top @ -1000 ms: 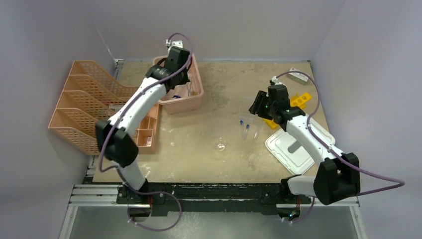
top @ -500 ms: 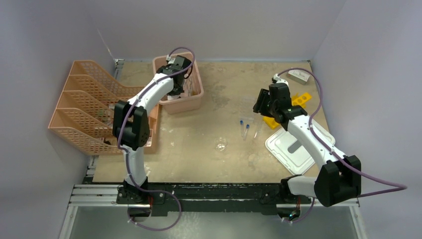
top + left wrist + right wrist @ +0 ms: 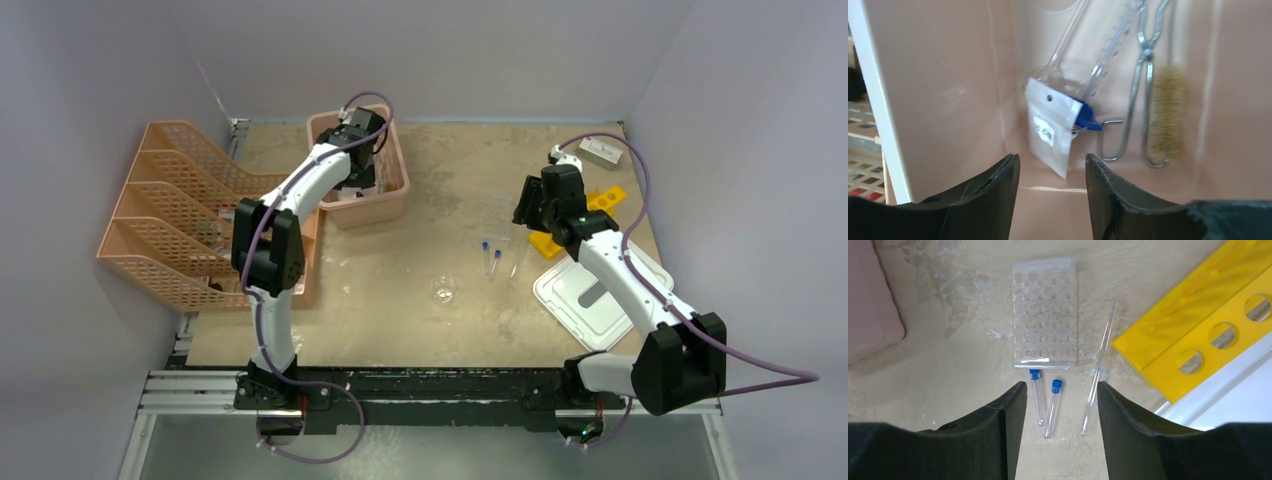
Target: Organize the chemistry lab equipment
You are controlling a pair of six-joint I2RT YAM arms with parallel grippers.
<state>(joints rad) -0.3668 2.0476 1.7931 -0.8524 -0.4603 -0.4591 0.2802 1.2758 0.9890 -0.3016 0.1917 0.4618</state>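
My left gripper (image 3: 358,135) reaches down into the pink bin (image 3: 392,203). In the left wrist view the left gripper (image 3: 1052,165) is open with nothing between its fingers. Just beyond them a small white bag (image 3: 1050,127) lies on a blue-ended measuring cylinder, beside metal scissor-tongs (image 3: 1138,85) and a wire brush (image 3: 1164,107). My right gripper (image 3: 1060,390) hangs open above two blue-capped tubes (image 3: 1037,395), a clear rack (image 3: 1044,312) and a thin glass tube (image 3: 1100,365). A yellow holed rack (image 3: 1208,320) lies to their right. A tiny beaker (image 3: 444,292) stands mid-table.
Orange mesh file trays (image 3: 170,210) stand along the left edge. The white lid (image 3: 590,300) lies on the table under the right arm, touching the yellow rack. A small white box (image 3: 600,152) sits at the back right corner.
The left arm has folded up and pushed its gripper deeper into the pink bin, where the jaws now stand apart. The right arm has shifted only slightly.
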